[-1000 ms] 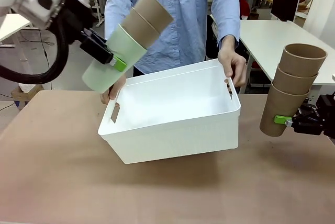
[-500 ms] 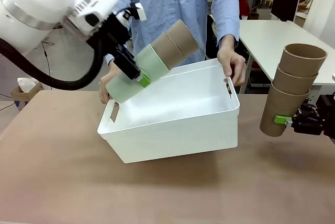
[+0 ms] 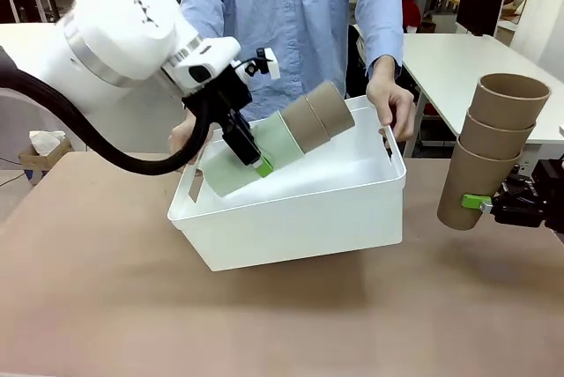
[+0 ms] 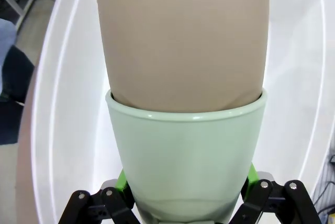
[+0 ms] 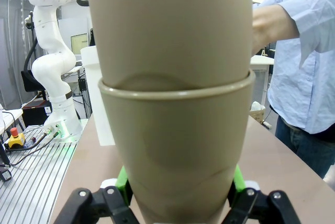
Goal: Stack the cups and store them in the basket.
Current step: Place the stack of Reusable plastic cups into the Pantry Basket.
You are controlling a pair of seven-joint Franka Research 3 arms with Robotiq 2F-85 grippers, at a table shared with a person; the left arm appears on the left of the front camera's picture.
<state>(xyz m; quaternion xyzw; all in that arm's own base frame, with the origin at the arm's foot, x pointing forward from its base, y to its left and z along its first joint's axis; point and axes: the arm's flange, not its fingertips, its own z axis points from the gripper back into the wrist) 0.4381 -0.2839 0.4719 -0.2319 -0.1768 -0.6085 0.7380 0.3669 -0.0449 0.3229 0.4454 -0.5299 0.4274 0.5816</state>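
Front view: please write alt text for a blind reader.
The left gripper holds a tilted stack, one green cup with two brown cups in it, partly inside a white basket that a person's hands hold. The right gripper holds three stacked brown cups to the basket's right.

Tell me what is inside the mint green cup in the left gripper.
Two tan-brown cups are nested in the mint green cup, one inside the other, upper parts sticking out. Their lower parts are covered by its wall.
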